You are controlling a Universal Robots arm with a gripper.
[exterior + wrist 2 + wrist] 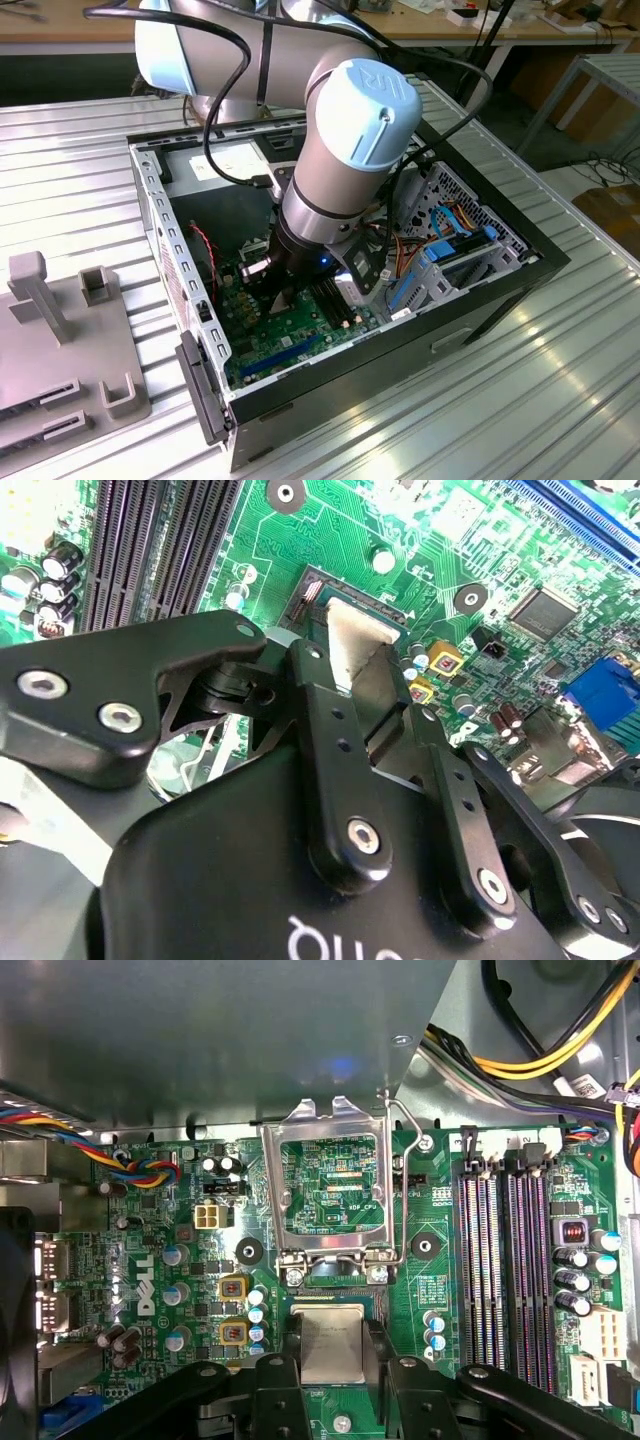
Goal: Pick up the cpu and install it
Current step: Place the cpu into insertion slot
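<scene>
1. Inside the open case [420, 345] on the bench [560, 400], exterior view: the arm [350, 130] reaches down, its wrist low over the motherboard [270, 345]. A grey fixture [40, 300] stands on the bench at the exterior view's left, well apart from the case.
2. First wrist view:
   - The gripper [330, 1360] is clamped on the cpu [330, 1340], one finger against each of two opposite edges. The jaws stand only the chip's width apart.
   - The cpu lies flat, silver top up, within the outline of the socket [335, 1282]. Whether it is fully seated or just above the contacts cannot be told.
   - The load plate [270, 1195] stands raised behind it, with the lever [402, 1190] free beside the plate.
3. Second wrist view: the black fingers [320, 730] flank the cpu [350, 630], touching it on both sides, with the socket's dark frame [320, 585] just beyond.
4. Step, as judged:
   - Pick-up is done and the work is at placing the cpu in the socket.
   - The install is not complete, since the plate is open and the chip is in the grip.
5. Requirement, as judged:
   - The chip must sit square to the socket edges and level.
   - No sideways push should fall on the contacts.
   - The chip should be let go only once it rests flat.
</scene>
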